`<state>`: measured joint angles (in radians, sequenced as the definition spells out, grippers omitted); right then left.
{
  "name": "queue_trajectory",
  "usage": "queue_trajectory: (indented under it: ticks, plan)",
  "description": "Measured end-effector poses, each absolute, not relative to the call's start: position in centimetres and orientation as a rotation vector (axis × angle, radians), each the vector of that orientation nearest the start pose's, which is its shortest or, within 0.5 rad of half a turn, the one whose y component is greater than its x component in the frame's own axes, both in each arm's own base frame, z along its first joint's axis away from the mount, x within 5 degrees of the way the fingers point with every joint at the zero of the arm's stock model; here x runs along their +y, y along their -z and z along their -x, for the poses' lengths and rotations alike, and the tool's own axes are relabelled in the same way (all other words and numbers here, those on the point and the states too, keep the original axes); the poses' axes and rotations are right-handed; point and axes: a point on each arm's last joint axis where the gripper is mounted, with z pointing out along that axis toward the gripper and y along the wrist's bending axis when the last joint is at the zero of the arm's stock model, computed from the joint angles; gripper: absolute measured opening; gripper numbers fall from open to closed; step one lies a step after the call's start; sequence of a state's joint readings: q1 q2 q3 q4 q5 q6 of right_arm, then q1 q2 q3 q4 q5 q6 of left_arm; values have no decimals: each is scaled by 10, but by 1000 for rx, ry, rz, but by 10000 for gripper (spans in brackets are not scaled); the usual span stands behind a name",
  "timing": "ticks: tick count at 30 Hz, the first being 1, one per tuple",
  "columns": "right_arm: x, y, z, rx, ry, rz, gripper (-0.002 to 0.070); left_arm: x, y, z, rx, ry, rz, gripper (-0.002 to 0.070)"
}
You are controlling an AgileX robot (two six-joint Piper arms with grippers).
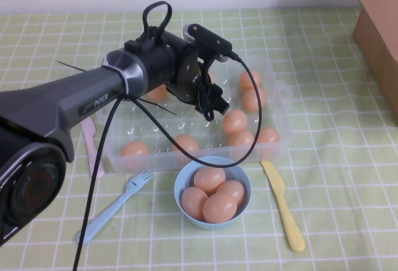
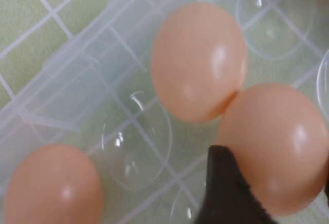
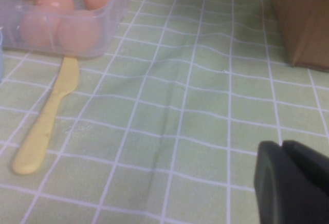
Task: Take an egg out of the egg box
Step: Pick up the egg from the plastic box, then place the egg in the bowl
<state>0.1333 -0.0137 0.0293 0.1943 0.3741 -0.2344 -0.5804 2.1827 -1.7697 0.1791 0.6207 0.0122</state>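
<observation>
The clear plastic egg box (image 1: 278, 106) sits mid-table with several peach-orange eggs in its cells, such as one egg (image 1: 235, 122) on its right side. My left gripper (image 1: 209, 105) reaches down into the box. In the left wrist view the left gripper (image 2: 275, 183) is closing its black fingers (image 2: 221, 193) on an egg, low in the box. A second egg (image 2: 198, 62) touches it and a third (image 2: 51, 185) lies apart. My right gripper (image 3: 282, 149) hovers over bare tablecloth, shut and holding nothing.
A light-blue bowl (image 1: 180, 184) with four eggs stands just in front of the box. A yellow knife (image 1: 283, 206) lies to its right, a blue fork (image 1: 115, 206) to its left, and a pink utensil (image 1: 92, 146) by the box's left end. A cardboard box (image 1: 376, 28) stands back right.
</observation>
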Motion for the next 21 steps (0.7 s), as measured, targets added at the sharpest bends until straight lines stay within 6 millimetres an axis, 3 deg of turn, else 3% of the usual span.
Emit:
queue_trajectory:
  ticks: [2, 10, 13, 16, 21]
  plan:
    - [13, -171, -51, 1855, -121, 222, -20, -262, -200, -417, 2345, 49, -856, 299]
    - [13, -171, -51, 1855, -121, 222, -20, -265, -206, -413, 2335, 48, -863, 302]
    - [13, -171, -51, 1855, -121, 222, -20, -269, -225, -403, 2307, 32, -891, 302]
    - [13, -171, -51, 1855, -121, 222, -20, -271, -258, -385, 2269, 29, -906, 302]
    - [13, -171, -51, 1855, -121, 222, -20, -268, -295, -334, 2274, 49, -975, 301]
